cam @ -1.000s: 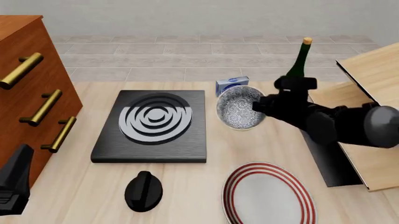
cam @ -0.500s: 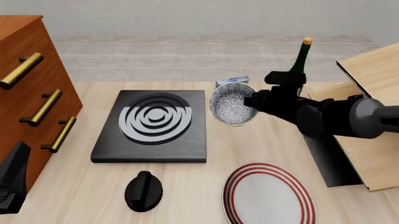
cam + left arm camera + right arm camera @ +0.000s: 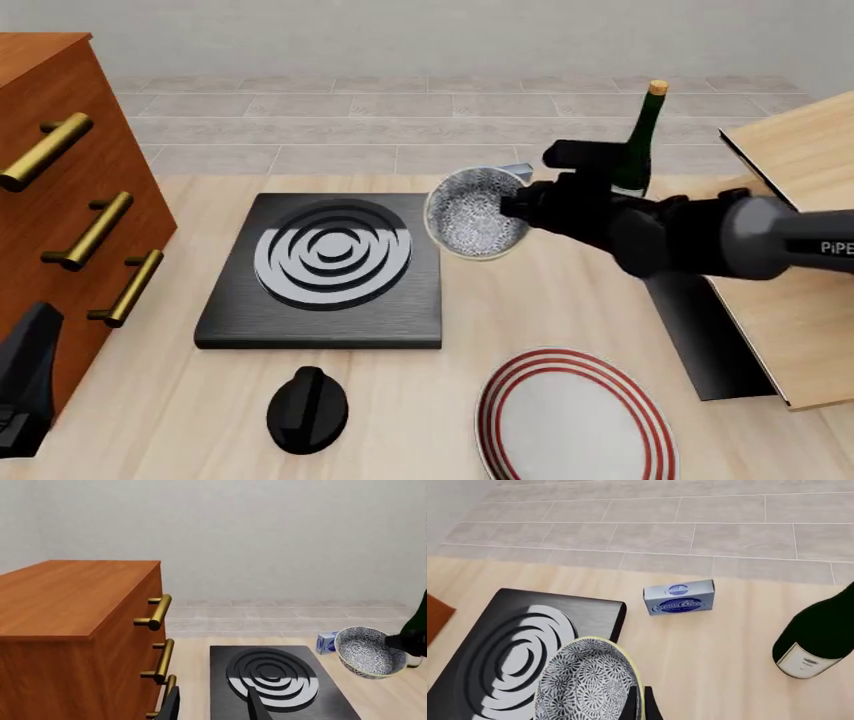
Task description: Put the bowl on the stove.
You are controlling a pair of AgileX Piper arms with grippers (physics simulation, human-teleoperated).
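The speckled bowl hangs tilted in the air, just over the right edge of the black stove. My right gripper is shut on the bowl's rim from the right. In the right wrist view the bowl sits right at the fingertips, over the stove's right edge. The left wrist view shows the bowl to the right of the stove. My left gripper is open and holds nothing, low at the table's near left.
A wooden dresser with brass handles stands at the left. A black knob and a red-striped plate lie near the front. A green bottle, a small blue box and a wooden board are at the right.
The right gripper has carried the bowl left and slightly farther back, from beside the stove to over its right edge. The left arm has barely moved.
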